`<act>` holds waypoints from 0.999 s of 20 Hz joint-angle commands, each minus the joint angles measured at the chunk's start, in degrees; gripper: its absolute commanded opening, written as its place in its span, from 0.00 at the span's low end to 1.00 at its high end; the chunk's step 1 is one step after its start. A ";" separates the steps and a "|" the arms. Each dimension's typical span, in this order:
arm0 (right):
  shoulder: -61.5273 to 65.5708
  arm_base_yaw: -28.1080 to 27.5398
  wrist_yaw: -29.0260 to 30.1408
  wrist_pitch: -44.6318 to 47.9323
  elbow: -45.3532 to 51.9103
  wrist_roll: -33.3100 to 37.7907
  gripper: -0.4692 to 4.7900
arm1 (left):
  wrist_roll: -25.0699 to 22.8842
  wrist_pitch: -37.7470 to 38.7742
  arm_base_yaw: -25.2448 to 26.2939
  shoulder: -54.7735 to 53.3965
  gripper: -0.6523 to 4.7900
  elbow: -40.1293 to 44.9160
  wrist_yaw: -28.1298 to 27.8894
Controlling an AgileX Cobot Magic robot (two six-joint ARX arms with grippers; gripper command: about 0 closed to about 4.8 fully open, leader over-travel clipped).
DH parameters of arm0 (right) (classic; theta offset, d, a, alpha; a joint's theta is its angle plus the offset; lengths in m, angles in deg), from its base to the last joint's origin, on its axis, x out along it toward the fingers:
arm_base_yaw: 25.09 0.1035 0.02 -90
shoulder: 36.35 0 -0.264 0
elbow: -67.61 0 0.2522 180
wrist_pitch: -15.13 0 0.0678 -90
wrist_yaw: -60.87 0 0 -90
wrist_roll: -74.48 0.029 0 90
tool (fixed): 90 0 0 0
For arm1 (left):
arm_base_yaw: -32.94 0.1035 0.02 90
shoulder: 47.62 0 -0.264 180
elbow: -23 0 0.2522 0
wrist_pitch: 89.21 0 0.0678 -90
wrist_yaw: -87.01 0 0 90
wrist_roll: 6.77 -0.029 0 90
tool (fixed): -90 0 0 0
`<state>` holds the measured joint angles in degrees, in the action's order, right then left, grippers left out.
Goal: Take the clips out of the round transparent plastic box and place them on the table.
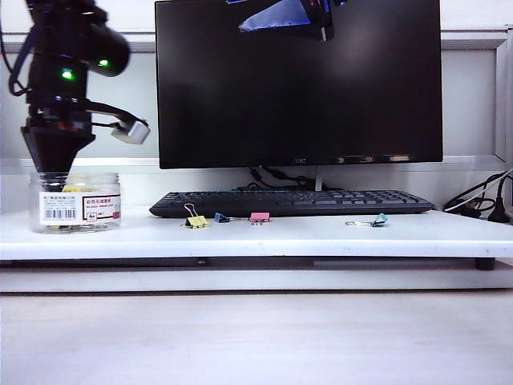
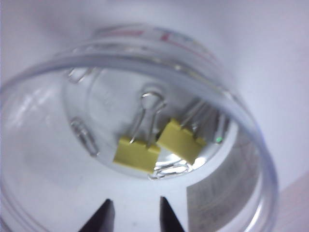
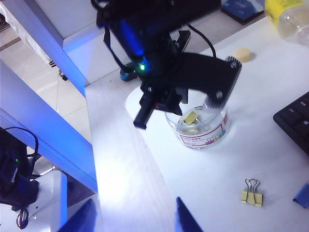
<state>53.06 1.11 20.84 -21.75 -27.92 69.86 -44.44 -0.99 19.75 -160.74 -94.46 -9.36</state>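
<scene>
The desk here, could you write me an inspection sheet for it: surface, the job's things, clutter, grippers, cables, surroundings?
Surface: white table, bare at the front.
Job's things: jar upright at the left end, two yellow clips inside; one yellow clip already on the table.
Clutter: blue clip, pink clip, teal clip; keyboard; monitor.
Grippers: left gripper open, over the jar mouth; right gripper open, raised above the table, holding nothing.
Cables: bundle at the right end.
Surroundings: bottle and small round cap beyond the jar.
</scene>
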 commanded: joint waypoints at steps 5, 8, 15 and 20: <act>-0.15 0.07 0.33 0.22 -0.33 -1.66 0.49 | -8.90 -0.79 3.48 0.31 0.36 -0.15 7.13; -0.15 0.04 0.28 0.22 -0.33 -2.67 0.49 | -12.28 -1.77 3.48 0.28 0.34 -0.15 6.93; -0.15 0.04 0.33 0.46 -0.33 -2.73 0.49 | -15.52 -1.73 3.48 -0.26 0.33 0.50 4.98; -0.15 0.07 0.35 0.33 -0.33 -2.71 0.49 | -16.55 -1.75 3.45 -1.44 0.33 0.50 5.31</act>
<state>53.08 1.08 20.84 -21.70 -27.92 67.37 -60.12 -2.67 23.21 -162.25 -93.98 -4.49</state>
